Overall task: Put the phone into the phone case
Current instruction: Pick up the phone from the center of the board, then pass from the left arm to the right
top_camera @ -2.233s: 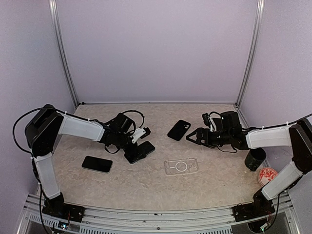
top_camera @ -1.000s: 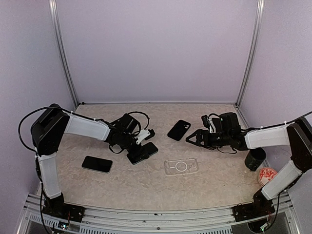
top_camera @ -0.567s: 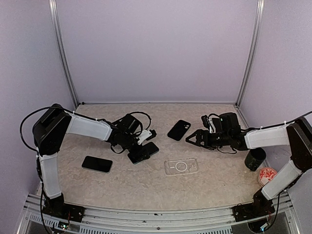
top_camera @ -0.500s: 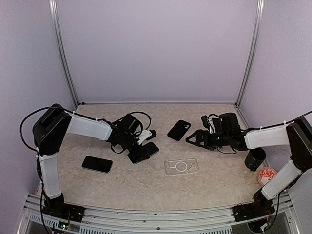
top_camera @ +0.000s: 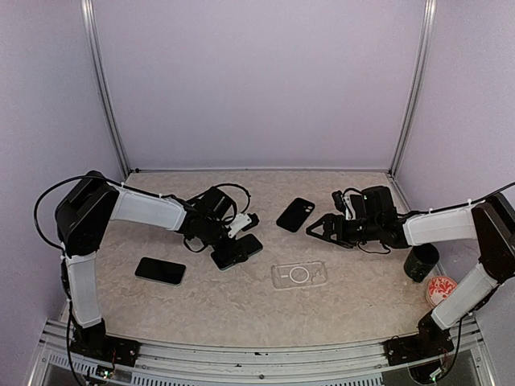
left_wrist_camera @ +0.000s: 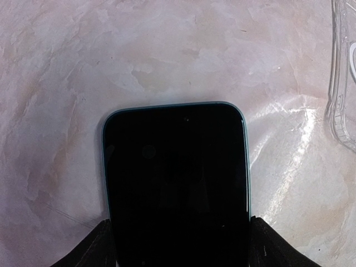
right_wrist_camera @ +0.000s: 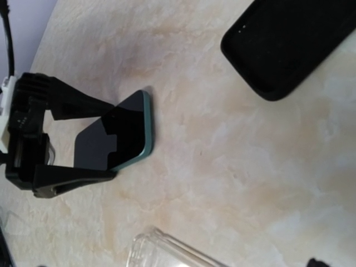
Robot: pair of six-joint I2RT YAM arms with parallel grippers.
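Phone case (top_camera: 299, 274) flat, long axis left-right; phone (top_camera: 238, 250) diagonal, tip far-right

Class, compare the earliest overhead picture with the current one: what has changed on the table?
The left gripper edged rightward, carrying the phone between its jaws slightly right too. The right gripper, phone case, near-left phone and far black phone case stayed put.

Pale lilac walls (top_camera: 257, 80) and 2 metal corner posts (top_camera: 103, 88) enclose a beige marbled tabletop (top_camera: 241, 305).
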